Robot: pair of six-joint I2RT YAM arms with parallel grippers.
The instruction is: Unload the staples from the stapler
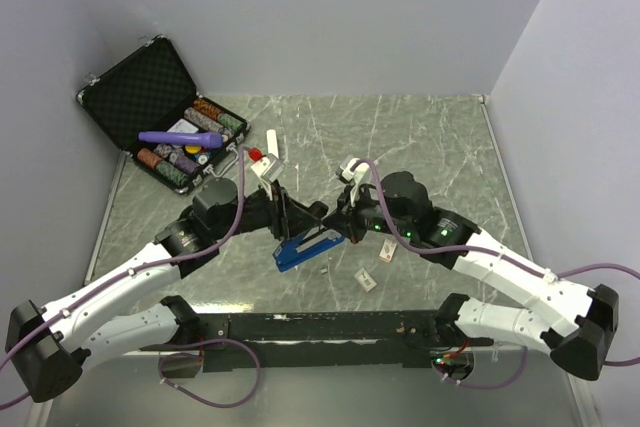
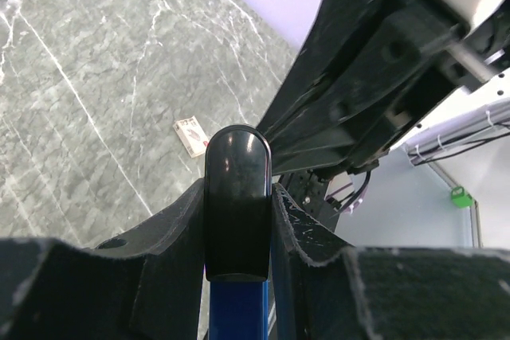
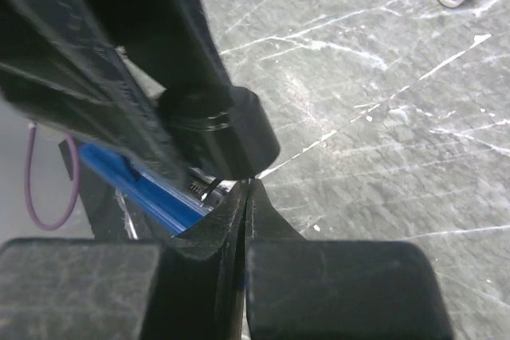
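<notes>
Slim blue stapler [image 1: 305, 249] with a black end sits between the arms, long axis near-left to far-right; left gripper [image 2: 237, 201] clamps that black end, and right gripper [image 3: 245, 197], pinched shut, noses its far-right end

Both arms reach inward and meet mid-table. Left arm [image 1: 120, 282] stretches in from near-left, its gripper high above the table. Left gripper [image 2: 237, 177] has its fingers [image 2: 171, 228] partly apart, clamped either side of the black end of the stapler [image 1: 305, 249]. Right arm [image 1: 500, 267] is bent at the elbow. Right gripper [image 3: 245, 197] has fingers pressed flat together, tips aimed at the left gripper.
</notes>
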